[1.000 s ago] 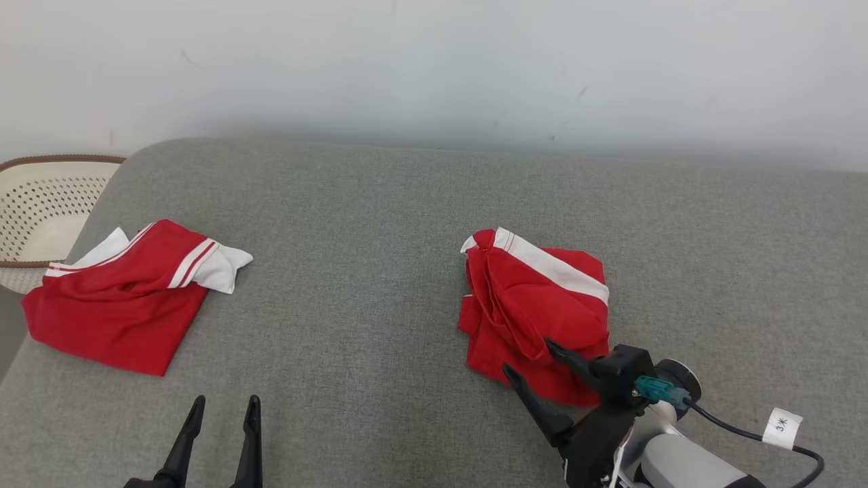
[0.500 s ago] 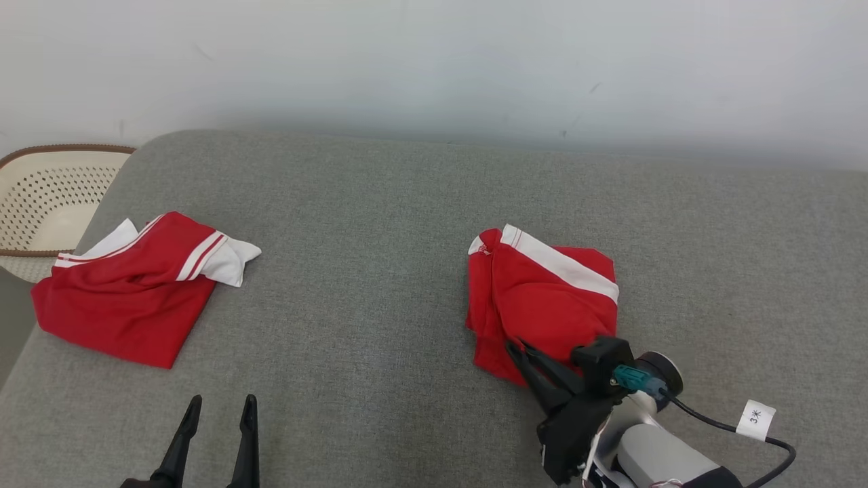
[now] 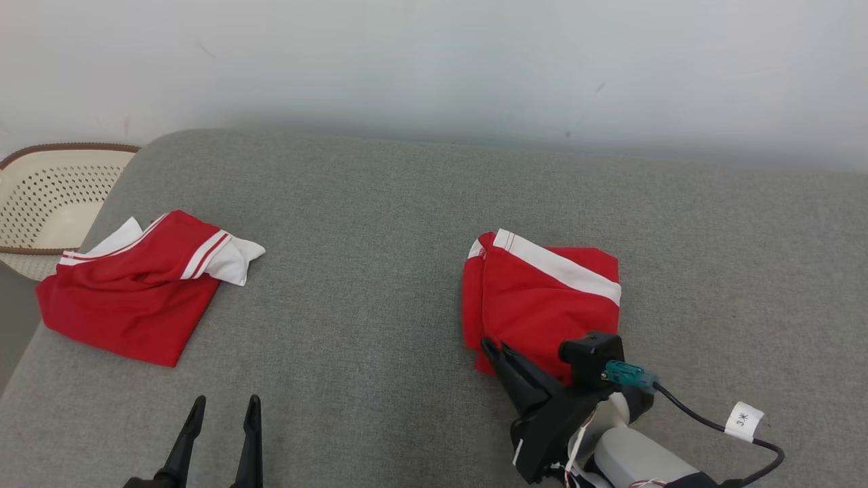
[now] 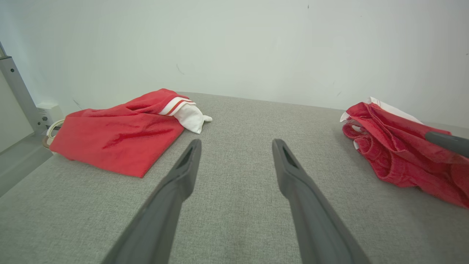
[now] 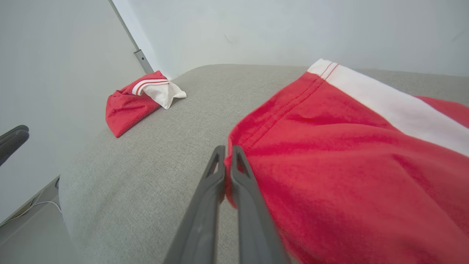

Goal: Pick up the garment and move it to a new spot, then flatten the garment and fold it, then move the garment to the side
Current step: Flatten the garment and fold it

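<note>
Right gripper [image 3: 489,347] pinching the garment [image 3: 542,305] to straighten the fold.
At the cushion's [image 3: 380,237] front edge, the left gripper [image 3: 227,401] is hanging spread and empty. The right gripper is clamping the near-left hem of the folded garment right of the cushion's middle, probably a short pinch for tidying it. At the cushion's left end a second red garment [image 3: 129,305] is lying, a basket [image 3: 41,203] beyond; neither seems to be obstructing.
</note>
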You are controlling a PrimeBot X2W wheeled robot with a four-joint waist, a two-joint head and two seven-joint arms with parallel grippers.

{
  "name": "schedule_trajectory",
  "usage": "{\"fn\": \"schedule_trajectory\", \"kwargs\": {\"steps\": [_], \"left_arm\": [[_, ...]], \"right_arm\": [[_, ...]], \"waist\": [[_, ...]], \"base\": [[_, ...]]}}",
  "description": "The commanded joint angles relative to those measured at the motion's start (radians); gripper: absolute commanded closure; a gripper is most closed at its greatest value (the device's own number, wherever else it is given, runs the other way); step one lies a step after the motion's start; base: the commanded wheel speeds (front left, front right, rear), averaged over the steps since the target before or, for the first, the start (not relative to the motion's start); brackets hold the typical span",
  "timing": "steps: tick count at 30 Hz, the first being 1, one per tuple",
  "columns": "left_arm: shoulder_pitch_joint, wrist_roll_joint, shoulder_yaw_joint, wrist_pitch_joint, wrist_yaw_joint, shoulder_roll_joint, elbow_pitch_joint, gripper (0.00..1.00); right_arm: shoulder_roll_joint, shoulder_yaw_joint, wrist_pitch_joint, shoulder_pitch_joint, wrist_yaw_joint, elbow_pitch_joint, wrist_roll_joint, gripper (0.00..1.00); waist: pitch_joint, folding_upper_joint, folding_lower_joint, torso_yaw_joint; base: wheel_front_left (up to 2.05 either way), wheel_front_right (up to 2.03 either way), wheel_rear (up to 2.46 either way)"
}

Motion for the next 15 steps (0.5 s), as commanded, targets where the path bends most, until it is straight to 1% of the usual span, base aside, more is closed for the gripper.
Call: {"fn": "schedule_trajectory", "kwargs": {"steps": [1, 4, 7, 8, 9, 10, 15], "left_arm": [[-0.005, -0.006, -0.002, -0.003, 0.003, 0.000, 0.003, 0.00], [-0.006, -0.005, -0.006, -0.003, 0.004, 0.001, 0.004, 0.00], [-0.007, -0.004, -0.008, -0.003, 0.004, 0.000, 0.006, 0.00], [-0.007, -0.003, -0.009, -0.003, 0.004, 0.000, 0.006, 0.00], [-0.006, -0.003, -0.008, -0.003, 0.004, 0.001, 0.006, 0.00], [-0.005, -0.002, -0.008, -0.003, 0.005, 0.000, 0.005, 0.00], [0.004, 0.003, -0.005, -0.003, 0.006, 0.001, 0.003, 0.00]], "right_arm": [[0.021, -0.001, -0.006, 0.006, 0.000, 0.011, 0.020, 1.00], [0.050, 0.000, -0.007, 0.017, 0.000, 0.038, 0.059, 1.00], [0.064, 0.014, -0.010, 0.011, 0.000, 0.075, 0.085, 0.99], [0.069, 0.018, -0.013, 0.009, 0.000, 0.082, 0.091, 0.53], [0.075, 0.023, -0.017, 0.008, 0.000, 0.088, 0.093, 0.19], [0.077, 0.030, -0.020, 0.007, 0.000, 0.089, 0.098, 0.00], [0.046, 0.043, -0.034, 0.001, 0.000, 0.044, 0.121, 0.00]], "waist": [[-0.001, 0.0000, 0.0000, 0.002], [-0.003, 0.0000, 0.0000, 0.004], [-0.005, 0.0000, 0.0000, 0.006], [-0.006, 0.0000, 0.0000, 0.006], [-0.007, 0.0000, 0.0000, 0.006], [-0.008, 0.0000, 0.0000, 0.005], [-0.013, 0.0000, 0.0000, -0.002]], "base": [[0.00, 0.00, 0.00], [0.00, 0.00, 0.00], [0.00, 0.00, 0.00], [0.00, 0.00, 0.00], [0.00, 0.00, 0.00], [0.00, 0.00, 0.00], [0.00, 0.00, 0.00]]}}
